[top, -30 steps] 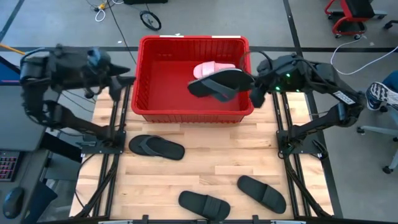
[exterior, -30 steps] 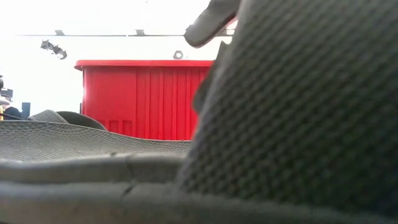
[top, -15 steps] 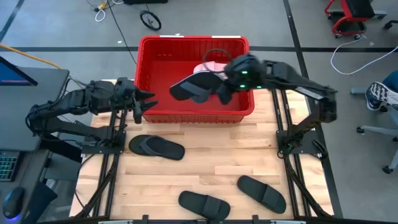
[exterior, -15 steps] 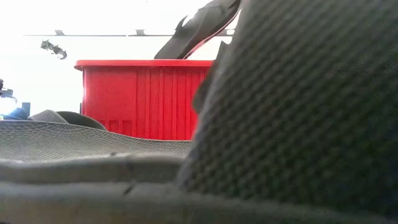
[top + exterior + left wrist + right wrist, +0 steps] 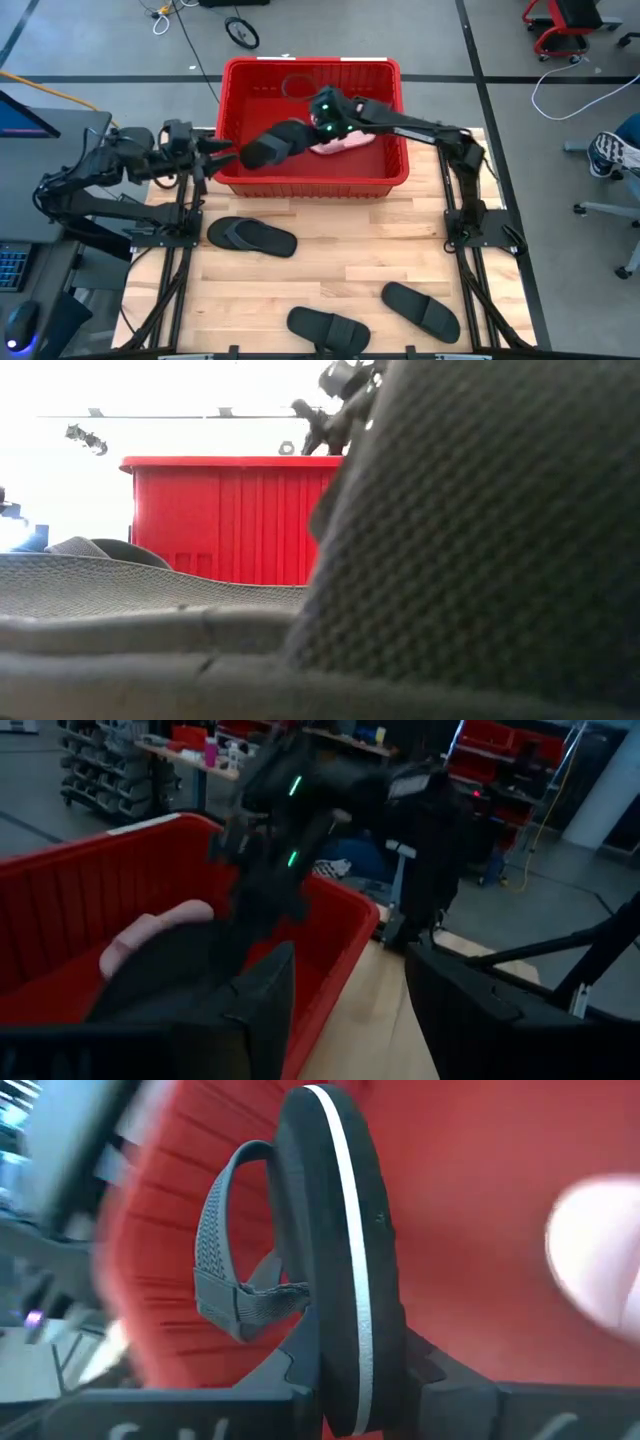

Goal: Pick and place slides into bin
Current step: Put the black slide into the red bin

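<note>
The red bin (image 5: pixel 385 180) stands at the table's far middle, with a pale pink slide (image 5: pixel 348 142) lying inside it. My right gripper (image 5: pixel 318 122) reaches over the bin from the right and is shut on a black slide (image 5: pixel 268 148), which it holds in the bin's left half. My left gripper (image 5: pixel 228 160) is open and empty just outside the bin's left wall; its wrist view (image 5: pixel 350 1010) looks into the bin. Three more black slides lie flat on the table (image 5: pixel 250 237), (image 5: pixel 328 328), (image 5: pixel 420 308). My right gripper pinches the black slide's sole (image 5: pixel 345 1370) between its two fingers, one on each face, near one end. The slide stands on edge in the hold, its white-striped rim (image 5: pixel 350 1260) toward the camera and its strap (image 5: pixel 228 1280) out to one side. It is lowered into the bin.
In the low view a black slide's strap (image 5: pixel 480 560) close to the camera blocks most of the picture; the bin's near wall (image 5: pixel 230 520) shows behind it. Both arms' stands sit at the table's left and right edges. Bare wood lies between the three loose slides.
My right gripper has gone toward the table's left edge over the bin, carrying the black slide from the bin's right side to its left half; the slide's free end has swung leftward. My left gripper has dropped and come in toward the bin's left wall.
</note>
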Available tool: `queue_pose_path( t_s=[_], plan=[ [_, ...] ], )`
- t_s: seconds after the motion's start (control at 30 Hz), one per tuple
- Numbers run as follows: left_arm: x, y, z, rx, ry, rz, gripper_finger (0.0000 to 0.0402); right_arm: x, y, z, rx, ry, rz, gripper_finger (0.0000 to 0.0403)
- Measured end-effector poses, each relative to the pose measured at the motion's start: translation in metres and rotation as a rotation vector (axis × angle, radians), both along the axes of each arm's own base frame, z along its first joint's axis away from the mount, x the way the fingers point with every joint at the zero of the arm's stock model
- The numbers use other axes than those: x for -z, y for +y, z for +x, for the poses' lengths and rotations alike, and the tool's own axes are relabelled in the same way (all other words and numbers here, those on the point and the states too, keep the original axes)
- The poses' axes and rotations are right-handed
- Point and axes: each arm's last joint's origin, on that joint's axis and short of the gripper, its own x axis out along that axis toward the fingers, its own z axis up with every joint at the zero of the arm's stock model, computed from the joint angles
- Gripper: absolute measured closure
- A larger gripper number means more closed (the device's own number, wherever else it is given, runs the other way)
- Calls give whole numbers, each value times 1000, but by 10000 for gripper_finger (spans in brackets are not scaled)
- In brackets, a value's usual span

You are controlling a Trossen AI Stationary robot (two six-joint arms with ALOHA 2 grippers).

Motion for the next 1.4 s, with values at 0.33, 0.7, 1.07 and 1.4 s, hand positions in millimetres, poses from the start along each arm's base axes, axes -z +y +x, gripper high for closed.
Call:
queue_pose_path(
  t_s=[0.33, 0.7, 1.07, 1.4],
  plan=[
    [-3, -1, -15, 5, -25, 42, 206, 60, -4, 31, -63, 40, 160, 320],
    [-2, -1, -14, 6, -10, 42, 208, 71, -1, 29, -97, 121, 168, 263],
    [-3, -1, -14, 5, -15, 42, 205, 73, 16, 5, -213, 343, 248, 178],
    [-3, -1, -14, 4, -17, 38, 209, 22, 15, -18, -260, 255, 133, 190]
  ],
)
